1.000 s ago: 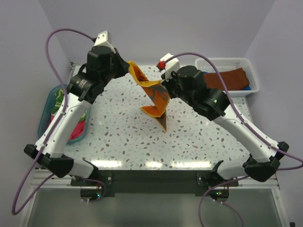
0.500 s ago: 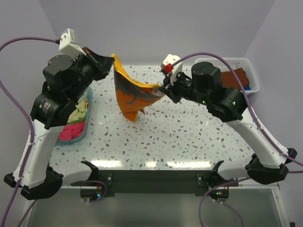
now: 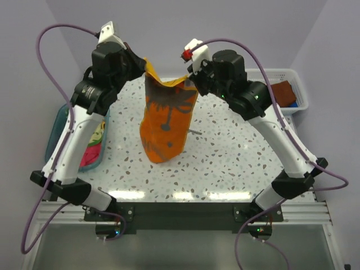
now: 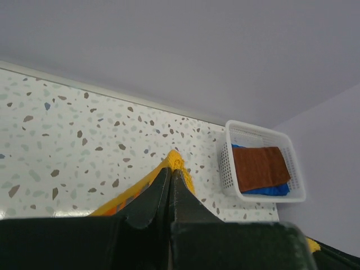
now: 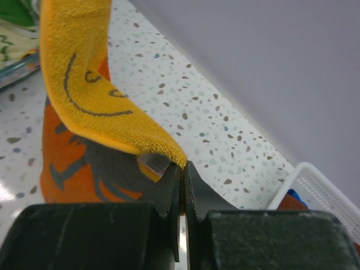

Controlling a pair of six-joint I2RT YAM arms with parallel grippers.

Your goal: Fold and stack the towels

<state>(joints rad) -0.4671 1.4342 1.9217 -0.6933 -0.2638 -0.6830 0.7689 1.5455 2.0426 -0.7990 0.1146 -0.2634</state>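
The orange towel (image 3: 166,121) is held up over the middle of the table (image 3: 236,157). It is strung between both grippers by its two top corners, and the body is hung down in a loose drape. Whether its bottom fold touches the table cannot be told.

The left gripper (image 3: 145,67) is pressed together on the left top corner. In the left wrist view only a yellow-orange tip is seen past the closed fingers. The right gripper (image 3: 190,84) is pinched on the right top corner. In the right wrist view the towel edge is trapped at the fingertips, with the yellow backing turned outward.

A rust brown towel (image 3: 283,93) is laid on a blue towel (image 4: 270,190) inside the white mesh basket (image 3: 281,71), at the far right. A pink towel (image 3: 90,156) and a green/yellow patterned towel (image 3: 99,130) are piled in the teal tub (image 3: 56,121) at the left edge.
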